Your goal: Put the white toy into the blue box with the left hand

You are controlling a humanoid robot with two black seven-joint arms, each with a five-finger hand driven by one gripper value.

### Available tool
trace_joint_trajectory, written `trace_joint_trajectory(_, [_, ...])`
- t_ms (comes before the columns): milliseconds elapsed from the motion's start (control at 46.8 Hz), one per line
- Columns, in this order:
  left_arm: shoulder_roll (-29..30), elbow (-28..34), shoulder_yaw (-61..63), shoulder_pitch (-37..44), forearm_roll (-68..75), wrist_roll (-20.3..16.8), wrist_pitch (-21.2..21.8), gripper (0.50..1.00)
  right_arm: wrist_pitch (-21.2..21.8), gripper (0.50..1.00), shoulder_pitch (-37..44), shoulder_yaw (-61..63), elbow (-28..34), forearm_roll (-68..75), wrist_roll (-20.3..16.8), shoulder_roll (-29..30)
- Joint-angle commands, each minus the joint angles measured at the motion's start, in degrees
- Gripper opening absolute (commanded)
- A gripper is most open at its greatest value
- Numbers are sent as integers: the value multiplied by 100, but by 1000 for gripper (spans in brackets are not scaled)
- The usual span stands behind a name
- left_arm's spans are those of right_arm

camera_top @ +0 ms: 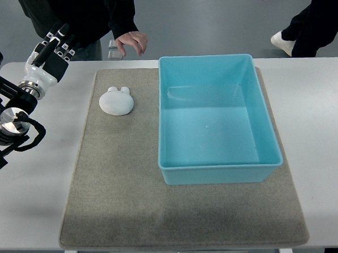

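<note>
Far left, your left robot hand (56, 46) sits up at the far-left corner of the bench (36, 190), arm coming in from the left edge w/ its black cabling and silver joint. Fingers look loosely extended, pointing away toward the far edge, holding nothing. It's well apart from the toy, so the reach hasn't begun; I'd judge the task at its very start.

Next over, the grey mat (116, 197) covers the middle of the bench, prob. there to give grip and keep things from sliding.

The white toy (116, 101) lies on the mat near its far-left corner, flat side down, two small ears pointing to the far edge. It's on the left side of the box, which suits a left-hand pick: short reach, no crossing over the box.

Beyond the bench, a person's hand (132, 42) hangs near the far edge, just behind the toy area. Watch that before you move in.

Then the blue box (220, 175), open top, nothing inside, sitting on the mat's right half. The toy is near its left wall but not touching.

Far right, a 2nd person's shoe (282, 41) shows on the floor. Right robot hand isn't visible.

Next move, as I read it: bring the hand down over the toy. It's low and rounded, so you'll want fingers wrapped round the sides, then lift clear of the box wall.
</note>
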Motion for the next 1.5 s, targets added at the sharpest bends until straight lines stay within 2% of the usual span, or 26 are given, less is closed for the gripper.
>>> trace_joint_trajectory(0, [-7, -1, 0, 0, 0, 0, 8, 1000, 0, 936, 6, 0, -2, 0, 0, 0])
trace_joint_trajectory(727, [-42, 43, 18, -9, 0, 0, 8, 1000, 0, 936, 6, 0, -2, 0, 0, 0])
trace_joint_trajectory(1027, [-25, 60, 18, -18, 8, -9, -431, 1000, 0, 936, -2, 0, -2, 0, 0, 0])
trace_joint_trajectory(1476, [-51, 51, 53, -44, 237, -9, -527, 1000, 0, 936, -2, 0, -2, 0, 0, 0])
